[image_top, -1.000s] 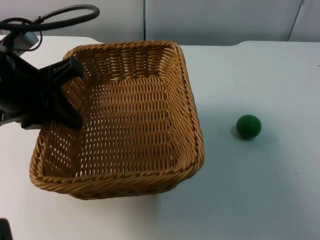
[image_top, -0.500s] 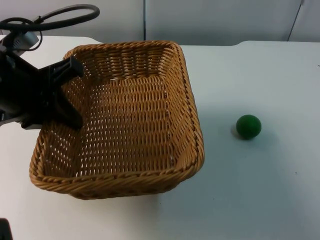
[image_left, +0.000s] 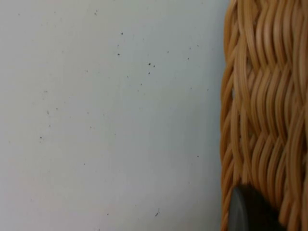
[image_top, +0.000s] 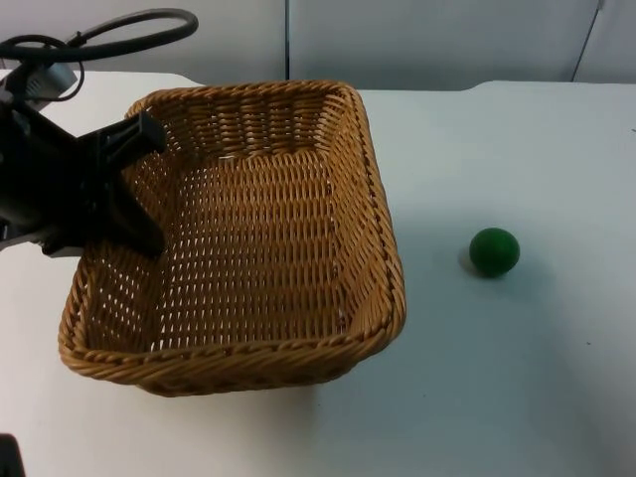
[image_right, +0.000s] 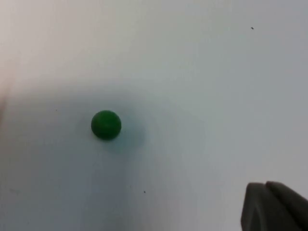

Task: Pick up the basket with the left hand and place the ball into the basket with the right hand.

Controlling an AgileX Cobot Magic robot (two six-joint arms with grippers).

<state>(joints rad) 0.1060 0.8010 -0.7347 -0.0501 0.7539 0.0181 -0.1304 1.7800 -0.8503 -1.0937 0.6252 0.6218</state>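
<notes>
My left gripper (image_top: pixel 139 184) is clamped on the wicker basket's (image_top: pixel 298 248) left rim at the frame's left, while the green ball (image_top: pixel 494 251) lies untaken on the white table (image_top: pixel 517 378) at centre right, my right gripper's jaw state untellable.

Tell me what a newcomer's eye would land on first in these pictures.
The big woven wicker basket draws the eye first, sitting on the white table toward the left arm's side. The left claw is at the basket's left wall, one black finger outside the weave and one inside. Next comes the small green ball, alone on the bare table off to the basket's right, with the right claw hovering above the table some way from it.
</notes>
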